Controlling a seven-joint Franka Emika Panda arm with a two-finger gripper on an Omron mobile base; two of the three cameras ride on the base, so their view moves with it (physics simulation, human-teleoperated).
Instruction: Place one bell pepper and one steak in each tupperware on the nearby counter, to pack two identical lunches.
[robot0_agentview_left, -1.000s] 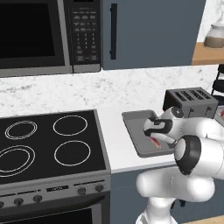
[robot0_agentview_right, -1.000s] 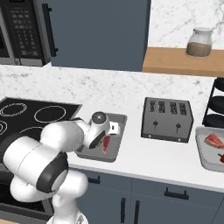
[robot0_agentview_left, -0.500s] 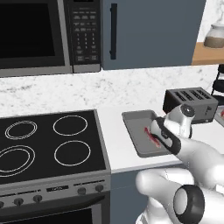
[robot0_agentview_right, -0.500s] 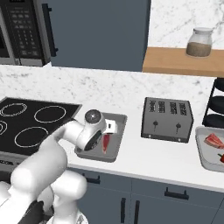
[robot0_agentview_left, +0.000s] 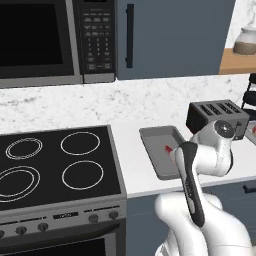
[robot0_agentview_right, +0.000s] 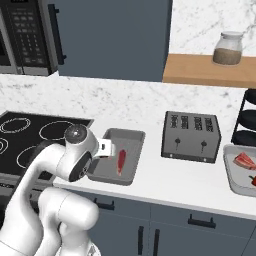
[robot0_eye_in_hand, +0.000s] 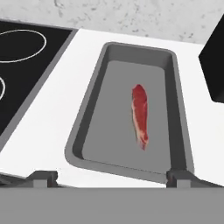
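Kitchen table (robot0_agentview_right: 165, 175), white, pictured beside a black stove (robot0_eye_in_hand: 26, 65). Showed one steak (robot0_eye_in_hand: 140, 114) lying lengthwise on the floor of the near tupperware (robot0_eye_in_hand: 87, 118), with no bell pepper beside it. Caught the claw (robot0_eye_in_hand: 111, 177) hovering over that tray's near rim, fingers apart and gripping nothing. Showed, past the toaster (robot0_agentview_right: 191, 136), the far tupperware (robot0_agentview_right: 231, 172) holding a second steak (robot0_agentview_right: 244, 160) and a red scrap at the frame's edge, too cropped to name. Judged roughly half packed: both steaks placed, at least one pepper left to fetch.
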